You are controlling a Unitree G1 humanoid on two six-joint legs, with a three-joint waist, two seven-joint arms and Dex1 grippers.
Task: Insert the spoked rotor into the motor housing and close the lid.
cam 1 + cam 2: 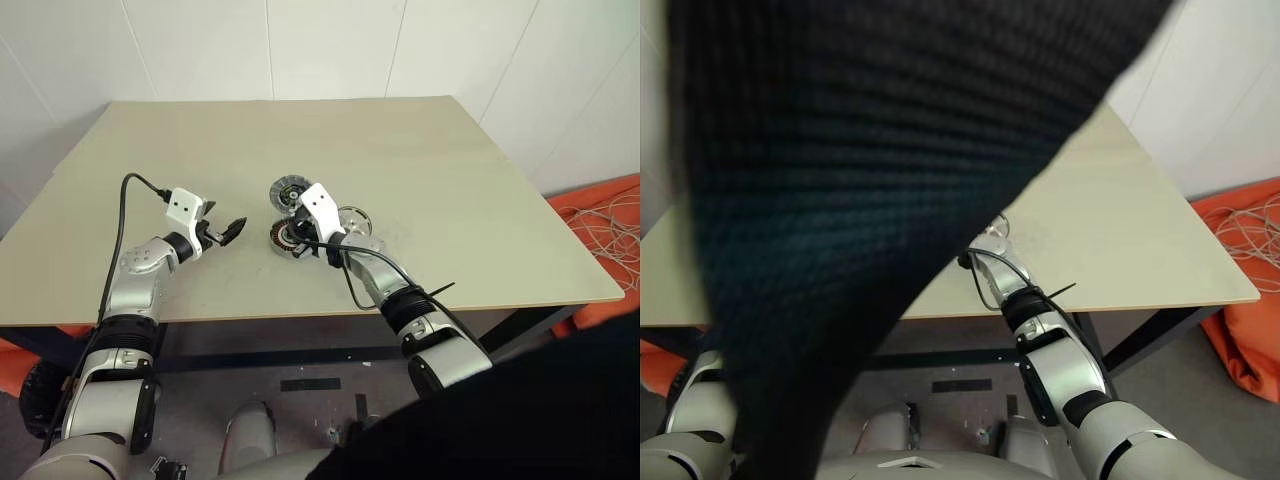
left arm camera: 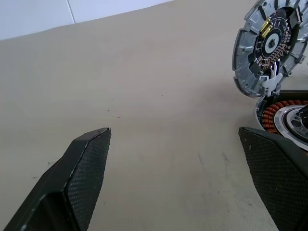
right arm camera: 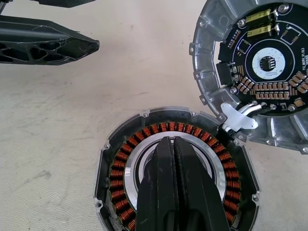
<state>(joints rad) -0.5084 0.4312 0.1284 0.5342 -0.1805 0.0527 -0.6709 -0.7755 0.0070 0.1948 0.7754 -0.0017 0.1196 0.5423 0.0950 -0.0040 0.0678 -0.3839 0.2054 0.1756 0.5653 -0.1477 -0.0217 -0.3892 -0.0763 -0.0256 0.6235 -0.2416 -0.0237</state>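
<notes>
While its two black fingers are pressing together, the right claw (image 3: 174, 144) is hovering over the motor housing (image 3: 120, 168), a shallow round silver cup ringed with copper windings, seemingly lining up with its centre. Beside the housing, the ribbed lid (image 3: 255, 72) is lying open; beyond it, the silver spoked rotor (image 1: 354, 218) is waiting on the tabletop (image 1: 420, 150). The left claw (image 1: 225, 233) is gaping empty nearby.

The motor housing (image 3: 175, 180) lies on the counter (image 1: 450, 180), with the lid (image 3: 257, 72) just behind it, touching its rim and tilted up. The spoked rotor (image 1: 354, 218) lies just right of the housing. The right pincer (image 3: 174, 159) hangs over the housing's middle, and the left pincer (image 1: 232, 231) sits left of it, apart.
</notes>
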